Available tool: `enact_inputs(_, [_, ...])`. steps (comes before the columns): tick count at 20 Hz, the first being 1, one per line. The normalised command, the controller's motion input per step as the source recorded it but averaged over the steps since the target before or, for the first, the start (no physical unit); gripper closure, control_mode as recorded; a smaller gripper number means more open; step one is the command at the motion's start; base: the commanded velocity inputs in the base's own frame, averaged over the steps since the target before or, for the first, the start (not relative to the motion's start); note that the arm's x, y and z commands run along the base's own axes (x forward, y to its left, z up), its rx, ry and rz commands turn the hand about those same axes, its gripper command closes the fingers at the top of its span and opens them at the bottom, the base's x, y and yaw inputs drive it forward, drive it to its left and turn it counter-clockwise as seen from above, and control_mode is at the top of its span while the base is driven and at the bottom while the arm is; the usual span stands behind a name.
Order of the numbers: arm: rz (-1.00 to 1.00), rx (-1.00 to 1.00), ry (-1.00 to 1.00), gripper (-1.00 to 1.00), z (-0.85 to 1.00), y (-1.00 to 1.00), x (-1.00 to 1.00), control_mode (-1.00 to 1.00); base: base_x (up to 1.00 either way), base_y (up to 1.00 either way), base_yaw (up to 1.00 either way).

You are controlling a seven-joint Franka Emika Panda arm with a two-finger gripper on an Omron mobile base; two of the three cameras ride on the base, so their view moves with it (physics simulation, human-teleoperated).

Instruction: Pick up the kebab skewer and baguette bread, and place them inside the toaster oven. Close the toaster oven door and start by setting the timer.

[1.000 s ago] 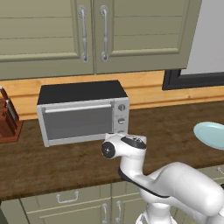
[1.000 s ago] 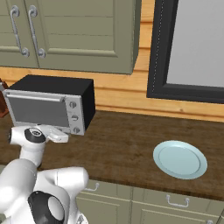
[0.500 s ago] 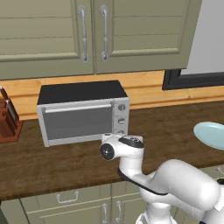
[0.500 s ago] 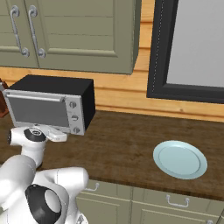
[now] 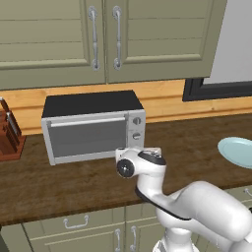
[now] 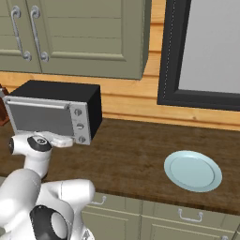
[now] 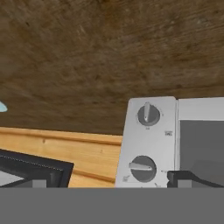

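The toaster oven [image 5: 93,125] [image 6: 54,110] stands on the wooden counter against the wall. The toaster oven door [image 5: 87,138] is closed, with its bar handle along the top edge. The kebab skewer and baguette bread are out of view. My hand hovers just in front of the oven's knob panel [image 6: 79,124], at its lower right corner. In the rolled hand view, my gripper [image 7: 113,181] is open and empty, and two round knobs [image 7: 148,113] show close ahead between the fingertips [image 7: 192,177].
A light blue plate [image 6: 193,169] [image 5: 238,150] lies bare on the counter to the right. A knife block [image 5: 9,135] stands left of the oven. Cabinets [image 5: 106,34] hang above it, and a dark-framed window [image 6: 201,51] is at the right.
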Motion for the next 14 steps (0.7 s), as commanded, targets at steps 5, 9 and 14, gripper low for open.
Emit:
enact_inputs(5, [0.13, -0.05, 0.00, -1.00, -0.53, -0.52, 0.04, -1.00, 0.00, 0.00, 0.00])
enact_inputs(9, [0.14, -0.04, 0.00, -1.00, -0.65, -0.46, 0.08, -1.00, 0.00, 0.00, 0.00])
enact_inputs(14, [0.12, -0.01, 0.00, -1.00, -0.70, -0.32, 0.02, -1.00, 0.00, 0.00, 0.00])
